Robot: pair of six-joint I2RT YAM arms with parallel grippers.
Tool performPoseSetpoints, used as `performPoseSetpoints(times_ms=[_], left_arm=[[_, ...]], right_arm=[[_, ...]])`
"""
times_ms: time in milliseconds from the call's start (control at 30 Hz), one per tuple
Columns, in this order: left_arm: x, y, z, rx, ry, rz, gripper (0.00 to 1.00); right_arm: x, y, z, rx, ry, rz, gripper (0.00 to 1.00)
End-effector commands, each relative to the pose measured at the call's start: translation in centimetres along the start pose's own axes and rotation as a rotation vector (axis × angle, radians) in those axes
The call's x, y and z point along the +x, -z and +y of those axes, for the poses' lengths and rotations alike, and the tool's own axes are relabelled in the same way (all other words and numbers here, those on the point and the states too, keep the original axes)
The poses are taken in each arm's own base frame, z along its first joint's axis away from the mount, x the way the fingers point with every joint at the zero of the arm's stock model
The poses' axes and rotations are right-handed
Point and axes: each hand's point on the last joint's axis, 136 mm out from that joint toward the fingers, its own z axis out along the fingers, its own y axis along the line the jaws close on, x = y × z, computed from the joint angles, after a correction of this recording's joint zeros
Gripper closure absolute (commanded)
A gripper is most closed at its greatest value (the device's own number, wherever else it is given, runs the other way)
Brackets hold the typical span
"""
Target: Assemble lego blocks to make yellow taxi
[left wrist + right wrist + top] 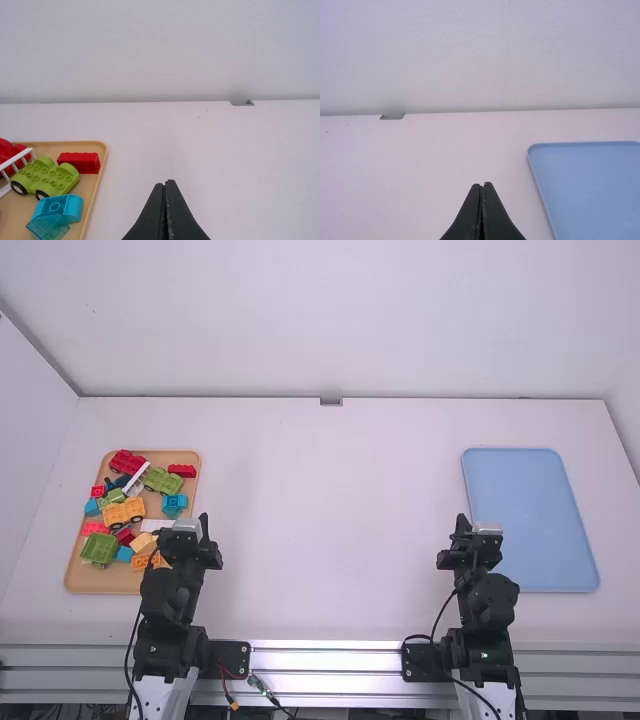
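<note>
My left gripper (204, 524) is held over the right edge of the tan tray; in the left wrist view the left gripper (166, 186) is shut on nothing. My right gripper (463, 524) stays left of the blue tray (530, 520); the right wrist view has the right gripper (481, 187) shut too. Mixed blocks lie in the tan tray (110, 583), among them a yellow-orange wheeled piece (124, 512), a green wheeled base (161, 480), a red brick (182, 470) and a blue piece with a clear part (174, 505).
A white table (330, 540) spreads between the two trays. Along its far edge runs a white wall, with a small grey notch (331, 401) at the middle. Cables lie by the arm bases at the near edge.
</note>
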Motion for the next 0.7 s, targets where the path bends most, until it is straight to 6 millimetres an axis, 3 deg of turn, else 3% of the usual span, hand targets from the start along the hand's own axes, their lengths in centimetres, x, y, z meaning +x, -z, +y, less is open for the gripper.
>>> performPoseSetpoints(times_ms=[0, 467, 667], left_arm=[[0.0, 0.0, 0.0, 0.0, 0.0, 0.0, 1.0], [-0.8, 0.1, 0.6, -0.032, 0.003, 0.039, 0.92], [-1.5, 0.1, 2.2, -0.122, 0.002, 0.106, 0.83]], right_arm=[[0.0, 0.0, 0.0, -0.001, 0.002, 0.0, 1.0], [-1.2, -0.1, 0.0, 0.0, 0.007, 0.019, 0.92], [-2.5, -0.4, 0.0, 0.0, 0.015, 0.056, 0.83]])
